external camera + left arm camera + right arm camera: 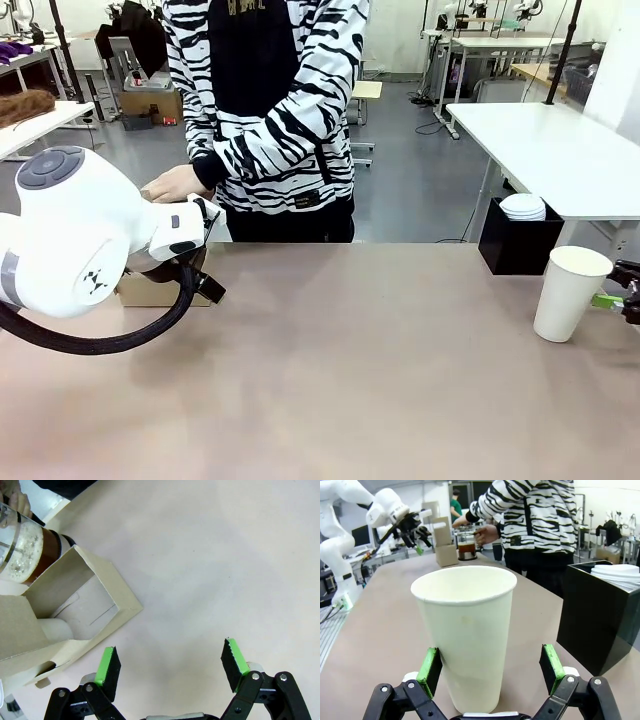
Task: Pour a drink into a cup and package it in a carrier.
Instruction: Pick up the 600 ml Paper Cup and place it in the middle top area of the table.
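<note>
L end effector hangs wide open over bare worktop, just beside carrier at far-left of worktop. Dark drink sits in glass jar next to carrier, person's hand at it. R end effector also wide, pads either side of cup. Cup is upright, no lid, near black box.

In the front view the left arm covers most of the carrier, leaving a low strip of cardboard. The right gripper is cut off by the right edge. In the left wrist view the jar runs off the top left corner.
</note>
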Robot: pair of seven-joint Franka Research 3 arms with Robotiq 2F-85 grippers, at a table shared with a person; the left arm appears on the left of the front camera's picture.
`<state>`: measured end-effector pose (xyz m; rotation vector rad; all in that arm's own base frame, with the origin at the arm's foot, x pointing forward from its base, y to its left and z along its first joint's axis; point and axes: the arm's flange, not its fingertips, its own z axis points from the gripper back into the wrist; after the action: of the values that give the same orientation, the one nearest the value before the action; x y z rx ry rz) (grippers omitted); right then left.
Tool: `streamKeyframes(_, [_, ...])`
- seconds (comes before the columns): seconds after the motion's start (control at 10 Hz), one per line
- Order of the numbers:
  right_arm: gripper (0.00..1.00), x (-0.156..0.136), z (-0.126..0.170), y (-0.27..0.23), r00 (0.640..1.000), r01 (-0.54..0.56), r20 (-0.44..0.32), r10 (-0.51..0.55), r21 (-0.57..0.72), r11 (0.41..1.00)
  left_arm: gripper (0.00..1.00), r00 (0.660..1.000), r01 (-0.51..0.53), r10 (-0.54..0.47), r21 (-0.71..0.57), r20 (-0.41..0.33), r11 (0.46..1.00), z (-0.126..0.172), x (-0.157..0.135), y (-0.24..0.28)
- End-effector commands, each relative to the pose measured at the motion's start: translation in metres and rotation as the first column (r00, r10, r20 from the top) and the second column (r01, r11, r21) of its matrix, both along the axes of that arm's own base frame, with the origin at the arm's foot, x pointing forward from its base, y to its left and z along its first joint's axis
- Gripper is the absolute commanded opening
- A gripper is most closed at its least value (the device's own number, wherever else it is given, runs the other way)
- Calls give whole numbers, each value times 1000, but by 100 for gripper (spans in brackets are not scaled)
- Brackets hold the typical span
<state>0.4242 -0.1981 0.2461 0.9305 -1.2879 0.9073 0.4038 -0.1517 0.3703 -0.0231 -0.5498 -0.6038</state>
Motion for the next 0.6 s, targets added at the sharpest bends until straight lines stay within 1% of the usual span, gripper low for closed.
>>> streamKeyframes(0.0, [100,-1,-4,13,1000,-25,16,26,-18,1000,100,1000,1,-1,-1,0,1000,0,0,0])
streamKeyframes(0.3, [100,-4,-6,27,993,-121,-8,121,16,993,100,1000,1,-1,-1,0,1000,0,0,0])
streamKeyframes(0.5, [100,-4,-7,46,988,-156,-16,156,18,988,100,1000,1,-1,-1,0,1000,0,0,0])
